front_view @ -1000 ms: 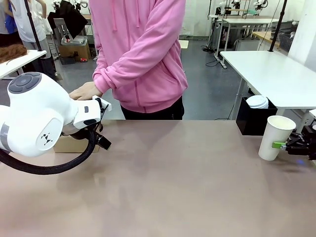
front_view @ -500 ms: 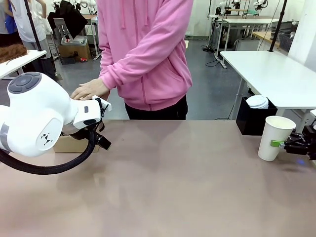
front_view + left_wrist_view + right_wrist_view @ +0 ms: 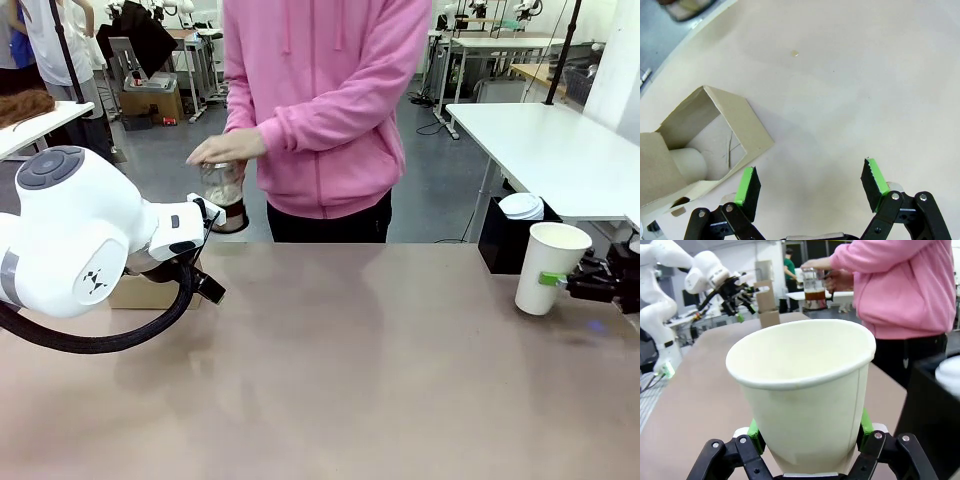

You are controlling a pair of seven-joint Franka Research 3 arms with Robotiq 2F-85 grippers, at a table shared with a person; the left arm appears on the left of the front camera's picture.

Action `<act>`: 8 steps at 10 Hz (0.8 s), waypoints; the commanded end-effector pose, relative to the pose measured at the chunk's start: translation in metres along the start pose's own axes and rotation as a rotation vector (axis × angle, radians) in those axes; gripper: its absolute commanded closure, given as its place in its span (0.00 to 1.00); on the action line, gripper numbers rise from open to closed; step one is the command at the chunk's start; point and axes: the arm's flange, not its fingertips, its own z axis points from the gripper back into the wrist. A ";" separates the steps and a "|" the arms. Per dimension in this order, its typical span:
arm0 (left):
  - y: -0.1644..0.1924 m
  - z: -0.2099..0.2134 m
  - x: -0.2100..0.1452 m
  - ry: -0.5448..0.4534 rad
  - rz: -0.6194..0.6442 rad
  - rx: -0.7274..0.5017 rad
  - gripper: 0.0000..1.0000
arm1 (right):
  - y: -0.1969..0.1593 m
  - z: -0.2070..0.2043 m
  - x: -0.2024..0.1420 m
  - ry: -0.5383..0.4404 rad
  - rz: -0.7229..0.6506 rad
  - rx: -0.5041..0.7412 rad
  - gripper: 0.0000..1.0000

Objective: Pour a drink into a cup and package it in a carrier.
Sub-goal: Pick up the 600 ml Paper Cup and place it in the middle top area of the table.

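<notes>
Cup [image 3: 548, 268], empty and white, is clenched in my right claw [image 3: 810, 431] at my far right, now tilted. The person's hand [image 3: 226, 150] has just lifted the press jug [image 3: 221, 184] of dark drink [image 3: 232, 212], so pouring should come next. My left claw [image 3: 810, 182] hangs released beside the carrier [image 3: 705, 135].

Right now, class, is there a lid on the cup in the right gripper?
No, the cup in the right gripper shows an open, bare rim.
</notes>
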 end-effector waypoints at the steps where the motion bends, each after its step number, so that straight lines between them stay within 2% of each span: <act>1: 0.000 0.000 0.000 -0.001 0.000 -0.001 0.00 | 0.029 -0.051 0.057 0.076 -0.025 -0.156 0.20; 2: 0.000 0.000 0.000 -0.001 0.000 -0.001 0.00 | 0.033 -0.087 0.079 0.061 -0.123 -0.255 0.20; 4: 0.000 0.000 0.000 -0.001 0.000 -0.001 0.00 | 0.036 -0.161 0.105 0.000 -0.086 -0.272 0.20; 6: 0.000 0.000 0.000 -0.001 0.000 -0.001 0.00 | 0.025 -0.215 0.103 -0.033 -0.089 -0.280 0.20; 8: 0.000 0.000 0.000 -0.001 0.000 -0.001 0.00 | 0.005 -0.268 0.089 -0.018 -0.111 -0.280 0.20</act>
